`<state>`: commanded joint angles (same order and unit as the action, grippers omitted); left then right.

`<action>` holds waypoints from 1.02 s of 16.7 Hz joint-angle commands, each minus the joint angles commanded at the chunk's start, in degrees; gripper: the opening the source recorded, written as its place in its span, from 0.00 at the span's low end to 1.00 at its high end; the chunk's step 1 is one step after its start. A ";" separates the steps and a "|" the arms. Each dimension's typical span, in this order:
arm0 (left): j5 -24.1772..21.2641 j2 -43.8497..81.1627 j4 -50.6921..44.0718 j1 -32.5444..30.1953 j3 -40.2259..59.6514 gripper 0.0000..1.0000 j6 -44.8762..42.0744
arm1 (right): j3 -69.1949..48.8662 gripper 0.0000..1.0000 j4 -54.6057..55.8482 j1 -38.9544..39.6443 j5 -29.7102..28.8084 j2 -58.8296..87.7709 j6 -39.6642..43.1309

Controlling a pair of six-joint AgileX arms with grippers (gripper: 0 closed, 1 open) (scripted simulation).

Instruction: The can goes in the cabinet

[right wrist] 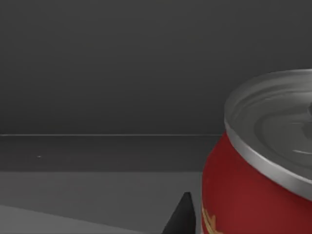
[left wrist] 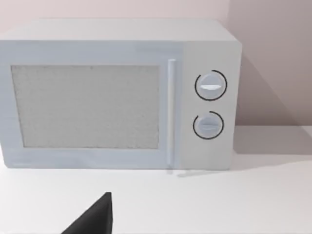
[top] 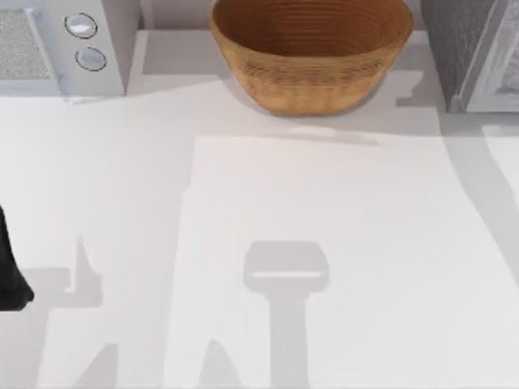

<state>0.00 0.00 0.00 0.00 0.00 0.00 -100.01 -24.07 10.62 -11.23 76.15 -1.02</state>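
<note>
The table takes up most of the top view, white, crossed by grey shadows. At the upper centre sits the wicker basket, its far rim cut off by the frame edge. At the upper left stands the white microwave, partly cropped; the left wrist view faces its door and two round knobs. At the upper right corner is the cabinet, grey speckled, cut by the frame edge.

Left arm: a dark mass at the left edge of the top view, parked. Its jaw state cannot be told.

Right wrist view: dim grey interior. The can sits at the lower right of that frame, upright, red with silver top, cropped. A black fingertip lies just beside it; contact and jaw state cannot be told.
</note>
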 joint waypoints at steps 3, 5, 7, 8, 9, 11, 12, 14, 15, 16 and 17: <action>0.00 0.00 0.00 0.00 0.00 1.00 0.00 | 0.25 0.00 0.08 -0.23 0.03 -0.13 -0.11; 0.00 0.00 0.00 0.00 0.00 1.00 0.00 | -1.28 0.00 -0.31 -0.19 0.17 1.11 -0.17; 0.00 0.00 0.00 0.00 0.00 1.00 0.00 | -4.56 0.00 -1.22 -0.27 0.40 3.65 -0.23; 0.00 0.00 0.00 0.00 0.00 1.00 0.00 | -6.37 0.00 -1.78 -0.43 0.48 5.09 -0.23; 0.00 0.00 0.00 0.00 0.00 1.00 0.00 | -8.12 0.00 -2.36 -0.61 0.57 6.56 -0.20; 0.00 0.00 0.00 0.00 0.00 1.00 0.00 | -11.55 0.00 -3.40 -0.97 0.80 9.35 -0.10; 0.00 0.00 0.00 0.00 0.00 1.00 0.00 | -13.28 0.00 -3.81 -1.10 0.93 10.59 -0.05; 0.00 0.00 0.00 0.00 0.00 1.00 0.00 | -16.79 0.00 -4.59 -1.36 1.18 13.06 0.04; 0.00 0.00 0.00 0.00 0.00 1.00 0.00 | -18.57 0.00 -4.99 -1.50 1.30 14.31 0.05; 0.00 0.00 0.00 0.00 0.00 1.00 0.00 | -20.32 0.00 -5.40 -1.66 1.41 15.57 0.05; 0.00 0.00 0.00 0.00 0.00 1.00 0.00 | -22.06 0.00 -5.84 -1.82 1.51 16.85 0.02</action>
<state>0.00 0.00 0.00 0.00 0.00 0.00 -122.07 -29.91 8.80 -9.72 92.99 -1.00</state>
